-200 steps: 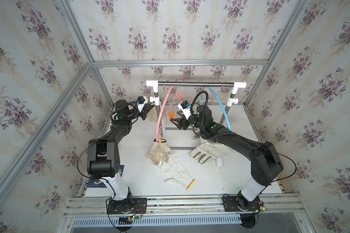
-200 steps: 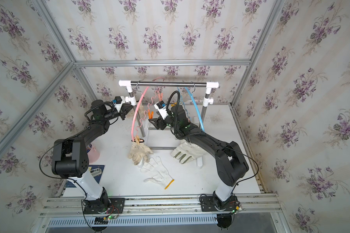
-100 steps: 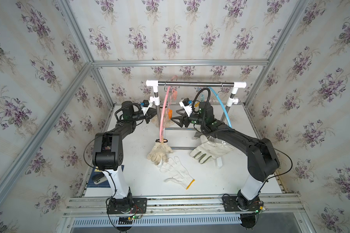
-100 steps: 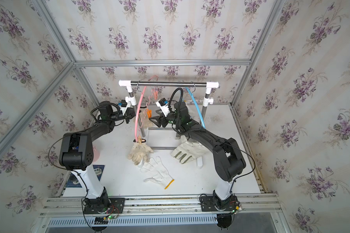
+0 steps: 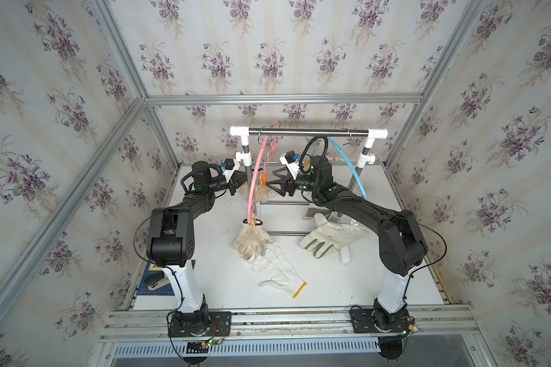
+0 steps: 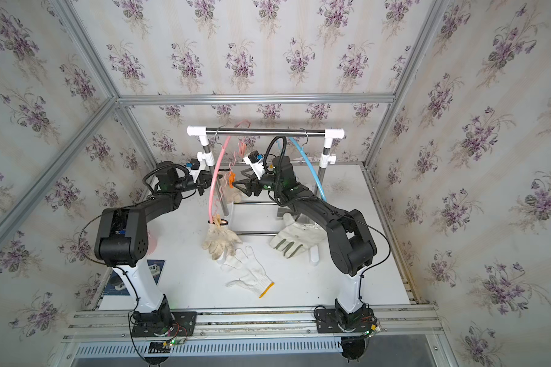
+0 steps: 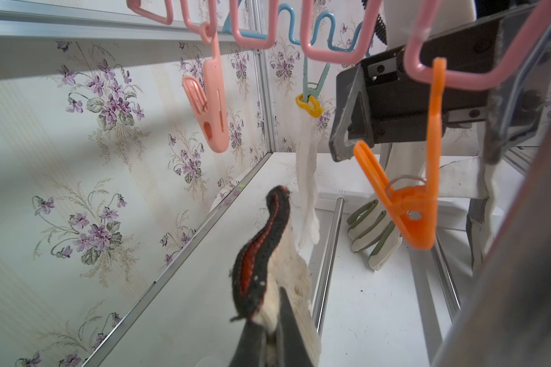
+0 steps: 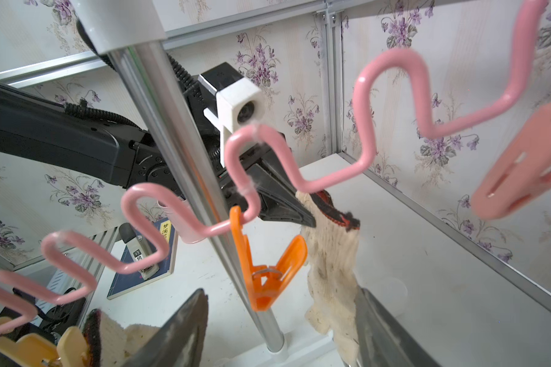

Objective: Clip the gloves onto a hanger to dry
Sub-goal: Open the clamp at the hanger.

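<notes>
Item: dirty-cream knit glove [image 8: 334, 260] with a black-and-red cuff edge. Location: pinched at the cuff by the left gripper [image 8: 305, 219], which is closed tight on it; the palm and fingers hang limp below that gripper. The right gripper [image 5: 272, 186] has its jaws spread wide and empty, and it faces the left gripper across the pink hanger [image 5: 256, 178]. An orange clip [image 8: 264, 270] hangs from a hanger loop just ahead of the right gripper, in line with the gap between its fingers; contact cannot be told. The held cuff sits just beyond that clip. Other stock: 1 cream glove [image 5: 250, 238] clipped at the hanger's low end, lower than both grippers; 1 white knit glove [image 5: 278, 271] with a yellow cuff edge, flat on the desk [image 5: 331, 292] well below them; 1 canvas glove [image 5: 331, 236] with green finger patches, under the right arm; 1 white glove [image 7: 307, 178] pegged on the blue hanger [image 5: 350, 165] behind the right gripper. Handling, by judgement: the glove is light, soft and floppy, not fragile, and its knit is unlikely to slip. The cuff looks the firmest part, so it suits both holding and feeding into the clip. The clip is probably stiff-sprung and free to swing; squeeze its 2 tail levers, not its mouth.
</notes>
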### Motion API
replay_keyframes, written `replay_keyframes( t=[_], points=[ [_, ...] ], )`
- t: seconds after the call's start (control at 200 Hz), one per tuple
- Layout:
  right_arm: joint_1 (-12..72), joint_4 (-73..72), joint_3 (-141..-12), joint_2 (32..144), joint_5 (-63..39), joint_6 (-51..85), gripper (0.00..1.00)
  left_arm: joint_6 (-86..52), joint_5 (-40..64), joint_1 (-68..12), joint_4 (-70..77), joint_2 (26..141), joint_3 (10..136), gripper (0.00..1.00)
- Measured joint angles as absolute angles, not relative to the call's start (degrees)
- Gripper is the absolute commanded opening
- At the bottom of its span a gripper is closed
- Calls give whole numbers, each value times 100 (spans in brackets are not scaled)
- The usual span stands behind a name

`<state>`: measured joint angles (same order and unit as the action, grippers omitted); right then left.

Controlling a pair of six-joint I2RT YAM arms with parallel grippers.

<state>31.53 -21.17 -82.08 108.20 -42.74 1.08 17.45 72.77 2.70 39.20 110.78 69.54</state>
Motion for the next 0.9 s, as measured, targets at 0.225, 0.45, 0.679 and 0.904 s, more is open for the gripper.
replay_keyframes(
  t=[0.225, 0.45, 0.679, 0.904],
  points=[
    [3173, -2383, -8305, 11002, -4591, 325, 73, 1706, 7277, 270, 3922, 11102, 6960, 0],
    [3170, -2469, -8427, 11131, -4707, 464, 73, 1706, 7277, 270, 3920, 11102, 6960, 0],
    [3170, -2587, -8530, 11181, -4733, 495, 69, 1691, 7277, 270, 3918, 11102, 6967, 0],
    [3170, -2648, -8567, 11246, -4731, 585, 65, 1688, 7277, 270, 3920, 11098, 6969, 0]
  ],
)
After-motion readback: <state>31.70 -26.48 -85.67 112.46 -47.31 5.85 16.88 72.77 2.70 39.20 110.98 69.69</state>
